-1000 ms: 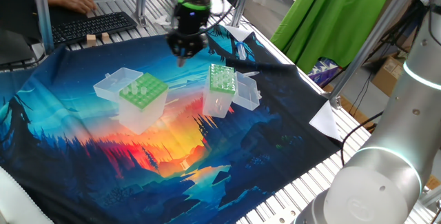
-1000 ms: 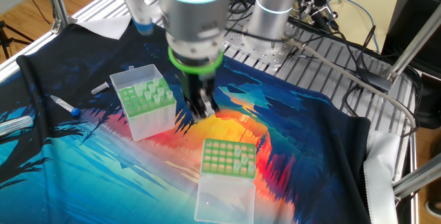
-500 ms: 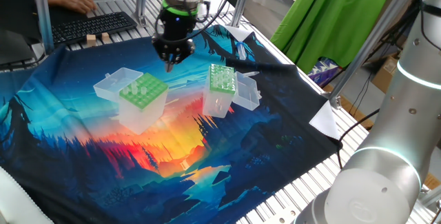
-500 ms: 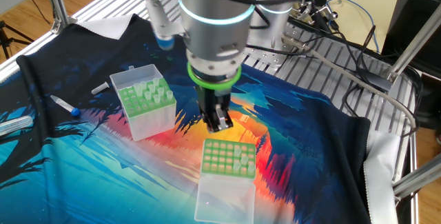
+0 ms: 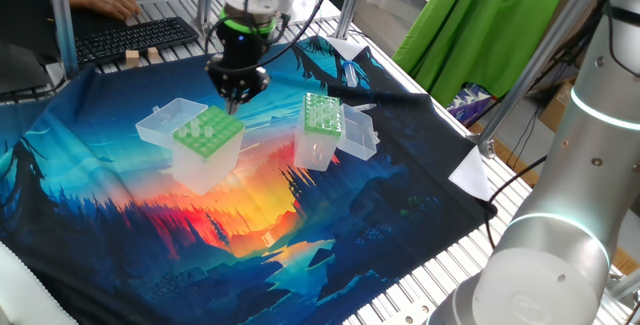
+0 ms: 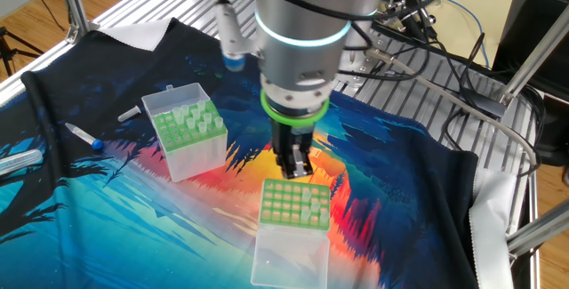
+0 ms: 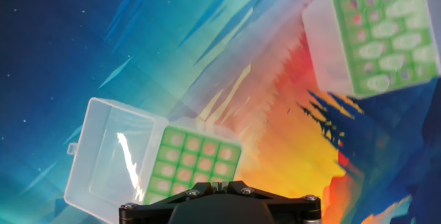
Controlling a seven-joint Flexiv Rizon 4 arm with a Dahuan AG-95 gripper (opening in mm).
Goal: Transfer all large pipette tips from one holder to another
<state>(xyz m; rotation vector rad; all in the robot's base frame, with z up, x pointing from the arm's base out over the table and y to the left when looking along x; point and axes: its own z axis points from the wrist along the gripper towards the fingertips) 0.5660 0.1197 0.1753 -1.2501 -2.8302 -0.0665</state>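
The tips [image 6: 196, 121] are standing mostly in the narrow box [image 6: 184, 135], their whitish tops showing above its green plate; a few pale ones also seem to be sitting along one edge of the wide box [image 6: 294, 205], though how many is too blurred to tell. The gripper [image 6: 298, 166] is hanging point-down just over the far edge of the wide box, well apart from the narrow box, with its fingers pressed together and nothing visibly pinched between them.

Judging from this, several things could be going wrong next; if the fingers are descending while pressed together, they are likely to be striking the plate or crushing a tip rather than straddling it; a tip is slender, translucent and hard to make out against the green, so a slightly offset pinch could be bending it or letting it slip; the wide box is light and sitting on a soft cloth [image 6: 400, 182], so a sideways nudge could be shoving or tipping it; its open lid [image 6: 286, 260] is sticking out beside it and could be catching a finger on the way past.

No brand, label or writing is readable on the boxes, the arm or the cloth; the cloth is showing only a printed landscape.
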